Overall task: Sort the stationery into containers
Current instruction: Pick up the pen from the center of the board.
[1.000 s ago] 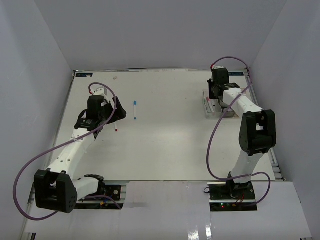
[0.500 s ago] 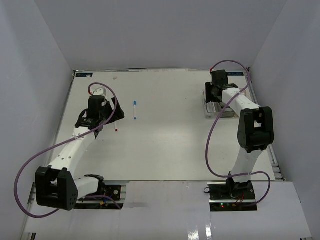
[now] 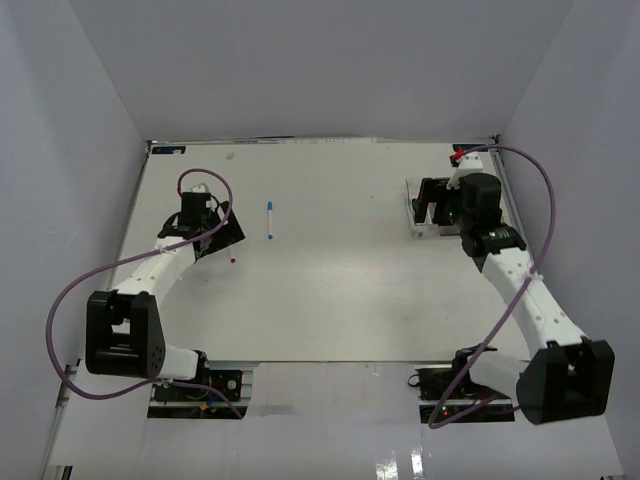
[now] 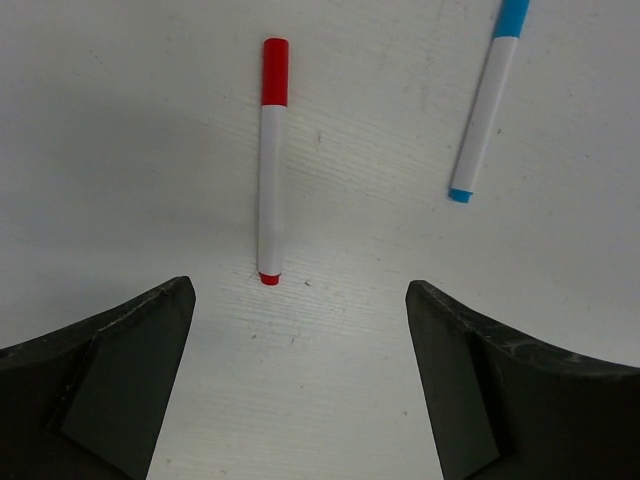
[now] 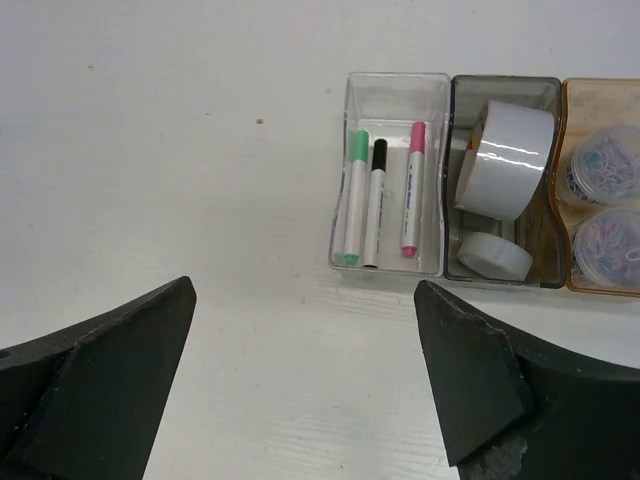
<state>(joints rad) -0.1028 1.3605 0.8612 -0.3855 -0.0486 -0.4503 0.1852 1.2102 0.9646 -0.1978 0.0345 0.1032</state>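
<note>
A red-capped pen (image 4: pixel 270 180) lies on the white table just ahead of my open, empty left gripper (image 4: pixel 298 290), slightly left of its centre line. A blue-capped pen (image 4: pixel 487 110) lies further off to the right; from above this blue-capped pen (image 3: pixel 270 220) lies right of the left gripper (image 3: pixel 222 240). My right gripper (image 5: pixel 305 288) is open and empty, a short way in front of the containers (image 3: pixel 425 230). The clear bin (image 5: pixel 395 80) holds green (image 5: pixel 354 195), black (image 5: pixel 375 200) and pink (image 5: pixel 412 185) pens. The grey bin (image 5: pixel 500 84) holds a white tape roll (image 5: pixel 508 160) and a clear one (image 5: pixel 488 255).
The amber bin (image 5: pixel 600 90) holds two round tubs (image 5: pixel 605 170) of coloured clips. The containers stand near the table's far right corner, close to the side wall. Purple cables loop off both arms.
My right gripper has gone from shut to open, and its arm has swung round and drawn back from over the bins. The left gripper has shifted slightly toward the near side.
</note>
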